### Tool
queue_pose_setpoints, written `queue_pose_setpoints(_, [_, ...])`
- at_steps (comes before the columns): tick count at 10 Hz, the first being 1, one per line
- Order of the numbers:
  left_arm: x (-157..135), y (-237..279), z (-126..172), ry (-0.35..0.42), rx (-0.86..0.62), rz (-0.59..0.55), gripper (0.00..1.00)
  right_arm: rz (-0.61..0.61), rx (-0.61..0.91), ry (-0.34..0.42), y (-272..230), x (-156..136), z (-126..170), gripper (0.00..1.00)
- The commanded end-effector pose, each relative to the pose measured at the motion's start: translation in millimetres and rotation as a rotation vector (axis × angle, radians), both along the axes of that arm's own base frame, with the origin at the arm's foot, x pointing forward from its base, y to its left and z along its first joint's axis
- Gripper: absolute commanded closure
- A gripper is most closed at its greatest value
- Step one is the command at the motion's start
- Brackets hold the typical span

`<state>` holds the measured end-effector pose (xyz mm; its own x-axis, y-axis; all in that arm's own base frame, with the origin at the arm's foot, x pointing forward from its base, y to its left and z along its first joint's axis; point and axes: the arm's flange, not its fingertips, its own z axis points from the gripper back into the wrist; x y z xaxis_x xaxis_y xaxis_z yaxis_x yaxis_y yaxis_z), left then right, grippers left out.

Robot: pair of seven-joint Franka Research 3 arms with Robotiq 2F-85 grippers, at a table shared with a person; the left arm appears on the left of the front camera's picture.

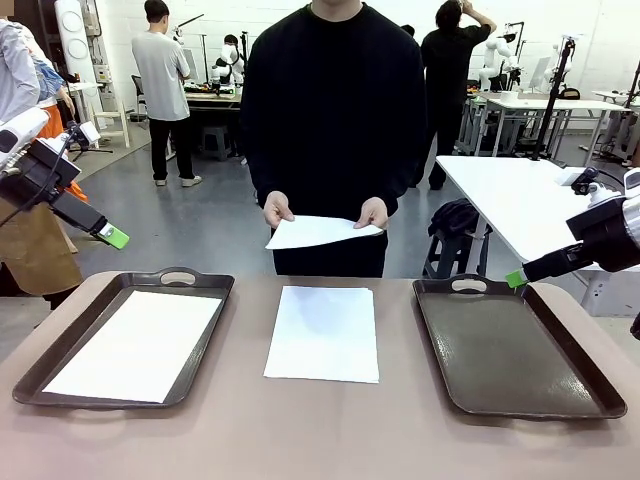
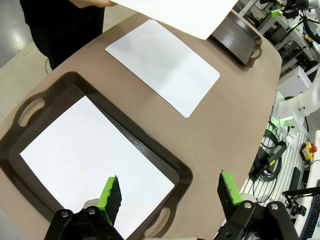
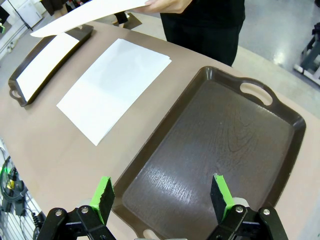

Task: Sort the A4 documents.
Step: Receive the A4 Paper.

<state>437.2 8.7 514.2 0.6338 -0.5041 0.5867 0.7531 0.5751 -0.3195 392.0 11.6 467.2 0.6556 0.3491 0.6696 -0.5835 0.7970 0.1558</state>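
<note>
The left fingers (image 2: 112, 197), black with green pads, stand wide apart and hold nothing. In the left wrist view they frame, from above, one end of the left tray (image 2: 187, 177), a dark brown tray with a handle cut-out at each end. One white A4 sheet (image 2: 90, 160) lies flat inside that tray and covers most of its floor. In the front view the left fingers (image 1: 112, 236) are raised well above the bench (image 1: 320, 430), at the far left, touching nothing.

The right fingers (image 3: 104, 192) are also spread wide and empty. In the right wrist view they look down on the right tray (image 3: 280, 150), a matching dark brown tray with a bare, glossy floor. In the front view their green tip (image 1: 516, 278) hangs in the air at the right, clear of the tray.

Between the two trays, plain white A4 paper (image 1: 322, 332) lies directly on the bench and touches neither tray. It is not possible to tell whether it is one sheet or a thin stack.

At the far side of the bench stands a person in a black top. The person's hands (image 1: 277, 210) hold another white sheet (image 1: 315, 232) by its far edge. It is in the air, roughly level, above the bench's far edge and in line with the middle paper.
</note>
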Motion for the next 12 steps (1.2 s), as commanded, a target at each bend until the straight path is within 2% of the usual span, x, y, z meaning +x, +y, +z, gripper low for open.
queue_pose_setpoints(1, [-0.3, -0.6, -0.5, -0.003, 0.001, -0.010, 0.00, 0.010, 0.021, -0.003, 0.2, 2.7, -3.2, 0.00])
queue_pose_setpoints(12, [-0.3, -0.6, -0.5, -0.003, 0.001, -0.010, 0.00, 0.010, 0.021, -0.003, 0.2, 2.7, -3.2, 0.00])
